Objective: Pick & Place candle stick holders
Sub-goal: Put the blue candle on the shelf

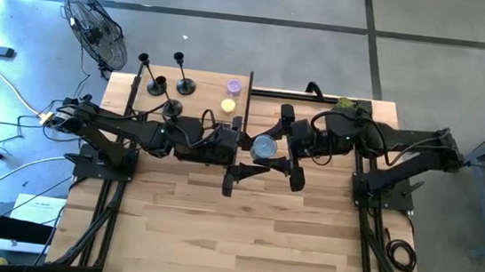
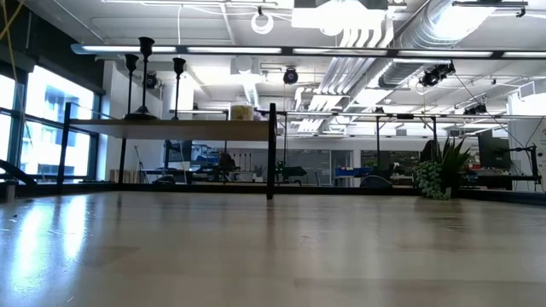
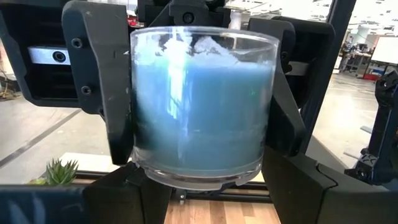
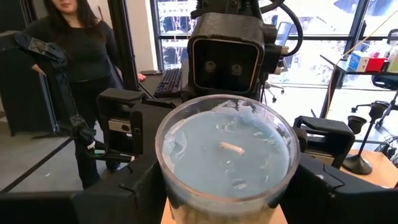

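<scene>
two dark robot arms meet over the middle of a pale wooden table point(image 1: 242, 234), holding between them a clear glass jar candle filled with pale blue wax point(image 1: 265, 146). the right gripper point(image 1: 266, 172) is clamped on the jar's sides. the left gripper point(image 3: 205, 180) holds it too, with its fingers closed on the glass. this looks like a handover of the jar, not yet a move on the holders. next, one arm would need to let go cleanly. the three small black candle stick holders point(image 1: 169, 84), each with a round base and thin upright stem, stand near the table's far left corner, untouched, beside a small purple candle point(image 1: 234, 87) and a yellow one point(image 1: 228, 105). a person point(image 4: 74, 56) stands beyond the table.
</scene>
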{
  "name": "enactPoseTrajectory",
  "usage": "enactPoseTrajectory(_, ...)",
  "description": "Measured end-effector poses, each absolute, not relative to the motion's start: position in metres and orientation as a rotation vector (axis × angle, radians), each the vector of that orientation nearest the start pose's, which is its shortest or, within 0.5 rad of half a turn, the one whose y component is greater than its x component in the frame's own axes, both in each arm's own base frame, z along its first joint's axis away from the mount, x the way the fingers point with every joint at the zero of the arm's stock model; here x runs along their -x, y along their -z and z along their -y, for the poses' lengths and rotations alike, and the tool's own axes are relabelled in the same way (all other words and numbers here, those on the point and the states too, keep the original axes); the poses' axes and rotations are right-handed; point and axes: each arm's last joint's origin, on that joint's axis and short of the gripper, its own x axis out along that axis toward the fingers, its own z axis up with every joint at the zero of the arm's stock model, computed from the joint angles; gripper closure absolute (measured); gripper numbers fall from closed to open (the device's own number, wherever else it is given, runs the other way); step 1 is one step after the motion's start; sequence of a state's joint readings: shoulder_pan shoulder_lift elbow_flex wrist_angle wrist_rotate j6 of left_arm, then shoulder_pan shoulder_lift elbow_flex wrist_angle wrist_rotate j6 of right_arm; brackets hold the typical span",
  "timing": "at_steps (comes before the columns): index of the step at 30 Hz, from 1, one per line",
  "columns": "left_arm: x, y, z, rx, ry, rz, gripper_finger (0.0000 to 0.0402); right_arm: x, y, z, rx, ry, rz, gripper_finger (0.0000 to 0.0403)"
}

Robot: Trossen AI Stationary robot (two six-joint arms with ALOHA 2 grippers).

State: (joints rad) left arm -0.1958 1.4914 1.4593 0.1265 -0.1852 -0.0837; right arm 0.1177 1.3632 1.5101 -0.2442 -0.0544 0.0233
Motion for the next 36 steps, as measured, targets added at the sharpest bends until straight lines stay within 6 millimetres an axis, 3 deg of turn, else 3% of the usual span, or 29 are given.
enactPoseTrajectory(9, -0.3356, -0.4281, 0.0603, 0.094, -0.019, 0.093, 0.0181, -0.2930, -0.4459, -0.0363, -0.019, -0.169, -0.116, 0.0147)
enactPoseTrajectory(36, -0.3355, -0.4246, 0.0579, 0.047, -0.110, 0.055, 0.0181, -0.2931, -0.4464, -0.0374, -0.020, -0.209, -0.109, 0.0147)
